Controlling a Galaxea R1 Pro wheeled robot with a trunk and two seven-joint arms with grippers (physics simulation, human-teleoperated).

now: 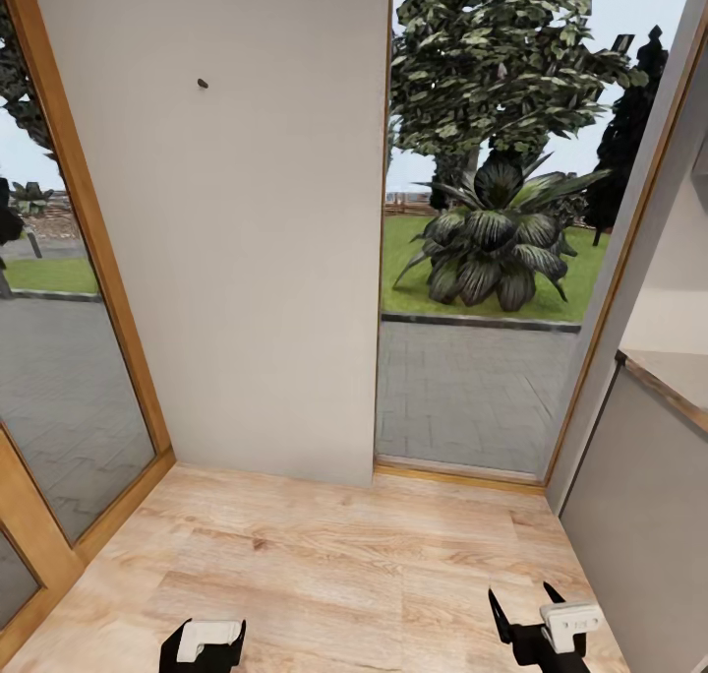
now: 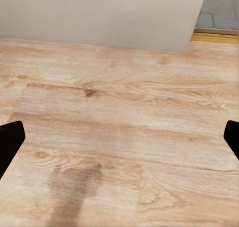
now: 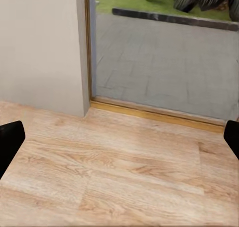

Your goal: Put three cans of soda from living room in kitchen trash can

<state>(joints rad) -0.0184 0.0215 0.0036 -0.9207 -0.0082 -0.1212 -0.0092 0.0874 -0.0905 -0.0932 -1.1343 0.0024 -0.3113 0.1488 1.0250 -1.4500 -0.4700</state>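
Head view: two pincers, (image 1: pixel 204 643) (image 1: pixel 536 609) one wall (image 1: pixel 246 260).

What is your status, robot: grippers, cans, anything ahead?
Left gripper open, empty. Right gripper open, empty. Facing a white wall panel between windows; wood floor below, grey cabinet to the right.

You face a plain pale wall (image 1: pixel 246 260) rising from a light wood floor (image 1: pixel 334 575). Tall wood-framed windows flank it: the left window (image 1: pixel 59 378) shows grey paving, the right window (image 1: pixel 472 397) shows paving, lawn (image 1: pixel 413 260), a broad-leaved plant (image 1: pixel 497 245) and trees (image 1: pixel 501 53) in daylight. A grey cabinet (image 1: pixel 639 516) stands at your right.
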